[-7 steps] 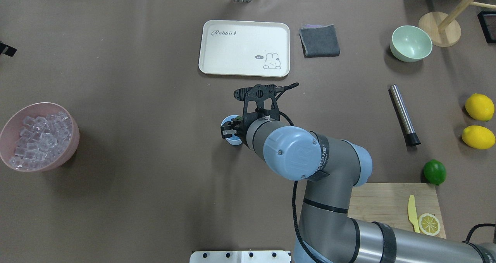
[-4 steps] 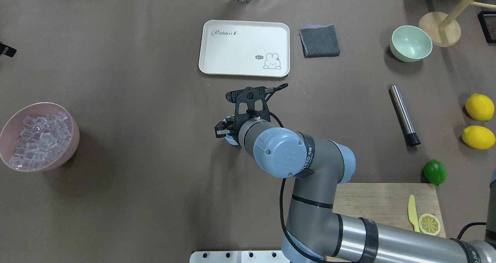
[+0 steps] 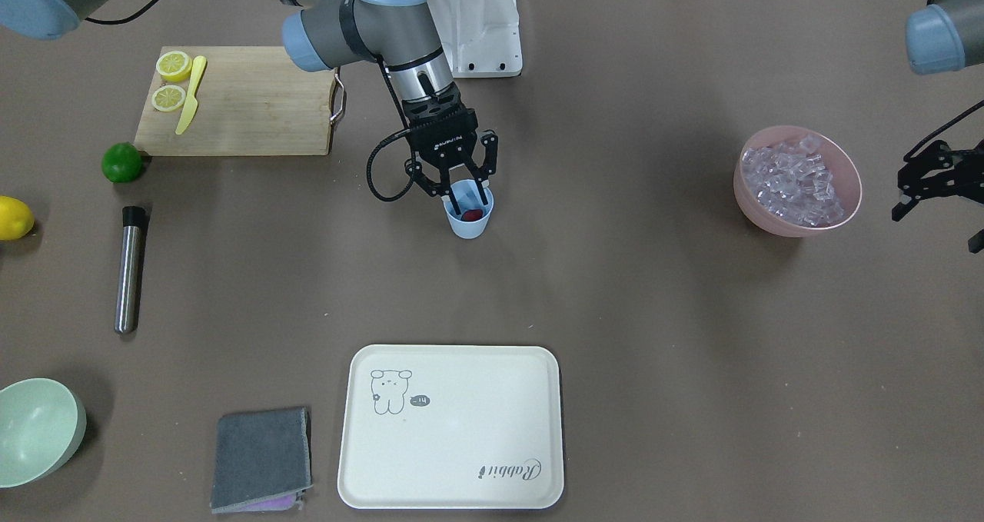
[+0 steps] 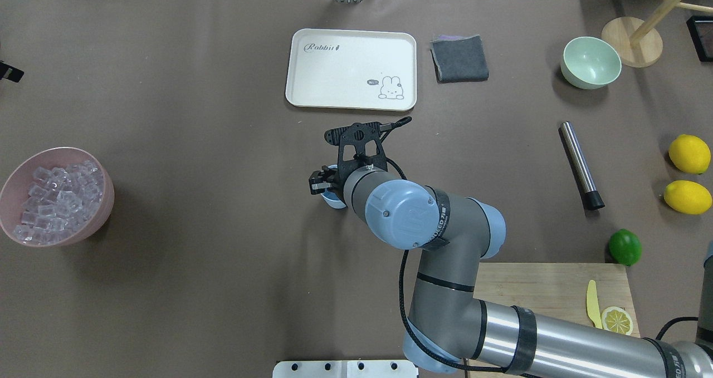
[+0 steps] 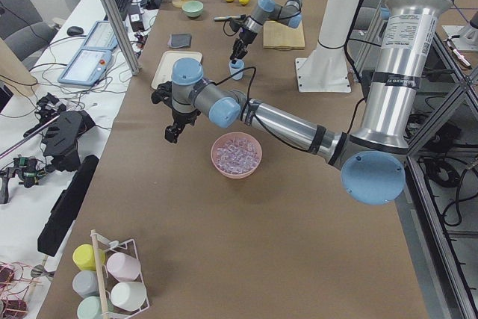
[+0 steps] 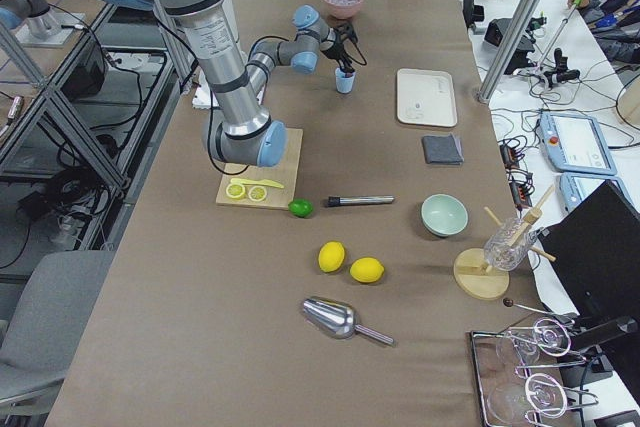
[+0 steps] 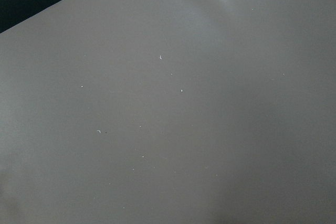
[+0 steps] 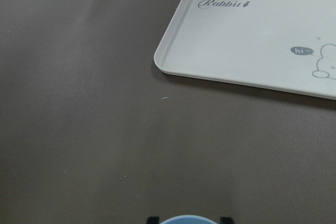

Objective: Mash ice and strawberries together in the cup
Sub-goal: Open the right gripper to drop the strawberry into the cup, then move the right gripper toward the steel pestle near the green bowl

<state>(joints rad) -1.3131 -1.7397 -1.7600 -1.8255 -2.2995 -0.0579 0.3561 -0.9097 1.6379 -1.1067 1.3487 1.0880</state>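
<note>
Right pincer (image 3: pixel 464 194): jaws spread and empty, tips poised at the rim of the cup (image 3: pixel 469 228), which stands upright mid-counter (image 3: pixel 615 291). The strawberry (image 3: pixel 471 214) lies inside the cup, and no ice shows there. The cup is judged light, thin-walled and easily tipped, so it is best gripped across the outer wall below the rim. The berry is judged soft and bruisable. Well apart, the ice (image 3: pixel 796 180) fills the pink bowl (image 3: pixel 757 216). The cubes look hard, slick and small, so one should be pinched squarely across flat faces. Left pincer (image 5: pixel 171 132): it hangs near that bowl, and its jaws are wide open.
</note>
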